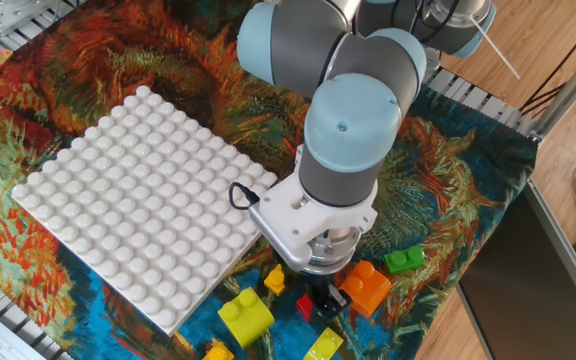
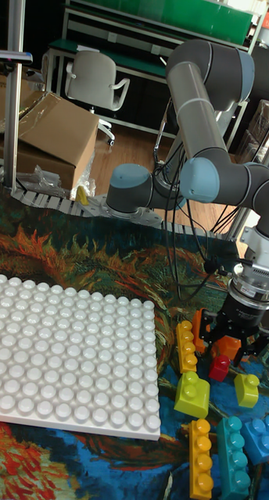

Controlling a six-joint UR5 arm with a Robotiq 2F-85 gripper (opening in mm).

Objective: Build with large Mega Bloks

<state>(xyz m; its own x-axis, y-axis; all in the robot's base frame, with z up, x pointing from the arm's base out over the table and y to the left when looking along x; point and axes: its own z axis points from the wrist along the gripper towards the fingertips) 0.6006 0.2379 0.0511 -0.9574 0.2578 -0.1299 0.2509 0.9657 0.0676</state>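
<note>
White studded baseplate [image 1: 138, 200] lay at frame left on a swirl-patterned cloth [image 1: 178, 60], cardboard box [image 2: 52, 137] and office chair [image 2: 91, 78] stood upper left.

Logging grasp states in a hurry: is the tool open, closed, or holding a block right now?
Tool: down among the blocks over a red block; it is open and holding nothing.

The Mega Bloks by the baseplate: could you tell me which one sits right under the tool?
The small red block, directly between the tool's fingers. The orange block lies beside it, and the lime block and green block lie farther off.
</note>
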